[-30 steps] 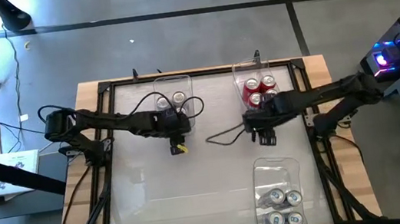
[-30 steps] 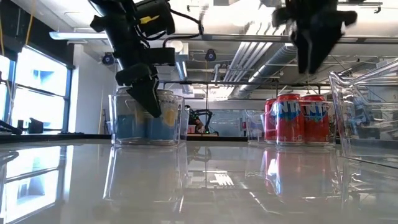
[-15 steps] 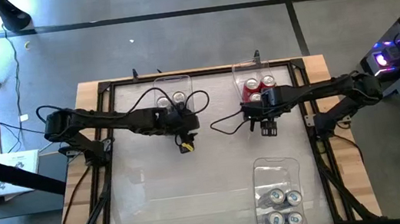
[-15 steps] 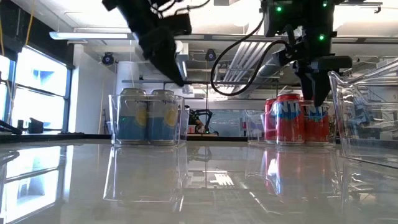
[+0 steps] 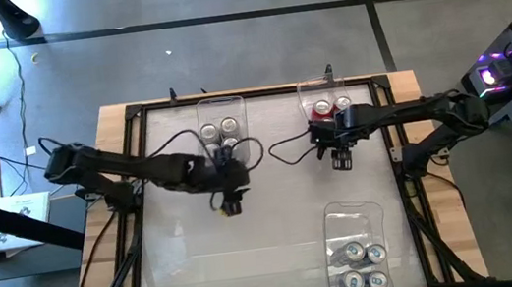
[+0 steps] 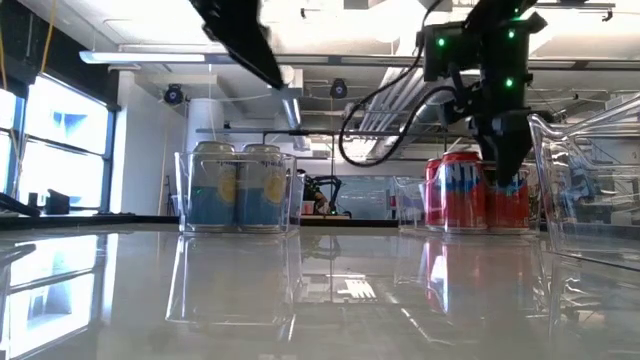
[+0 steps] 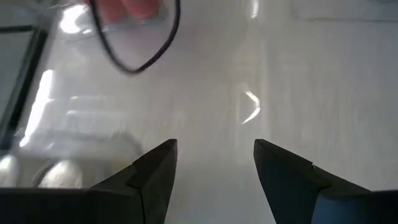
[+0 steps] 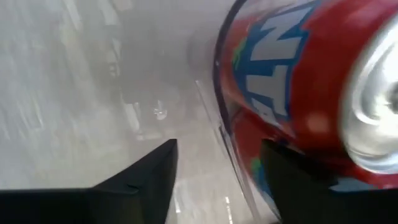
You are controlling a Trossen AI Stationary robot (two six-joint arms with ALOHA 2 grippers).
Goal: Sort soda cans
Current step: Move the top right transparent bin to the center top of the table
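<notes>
Red soda cans (image 5: 331,107) (image 6: 465,190) stand in a clear bin at the far right. Blue-and-silver soda cans (image 5: 218,129) (image 6: 238,185) stand in a clear bin at the far middle. My right gripper (image 5: 341,160) (image 8: 217,174) is open and lowered at the red bin's near wall, with a red can (image 8: 298,81) right beside one finger. My left gripper (image 5: 230,206) (image 7: 214,168) hangs open and empty over bare table, nearer than the blue cans' bin. My right gripper points steeply down at the near side of the red cans' bin. I cannot tell whether a finger (image 8: 292,180) touches the red can or the bin's wall. No can sits between the two fingers.
A third clear bin (image 5: 330,221) with several silver cans (image 5: 359,267) stands at the near right. Black cables loop between the two wrists over the table's far half. Bare tabletop (image 5: 251,253) spreads across the middle and near left.
My left gripper has risen out of the blue cans' bin and swung toward the table's near edge. My right gripper has come down and moved toward the far edge, up to the red cans' bin. The cans stand as before.
</notes>
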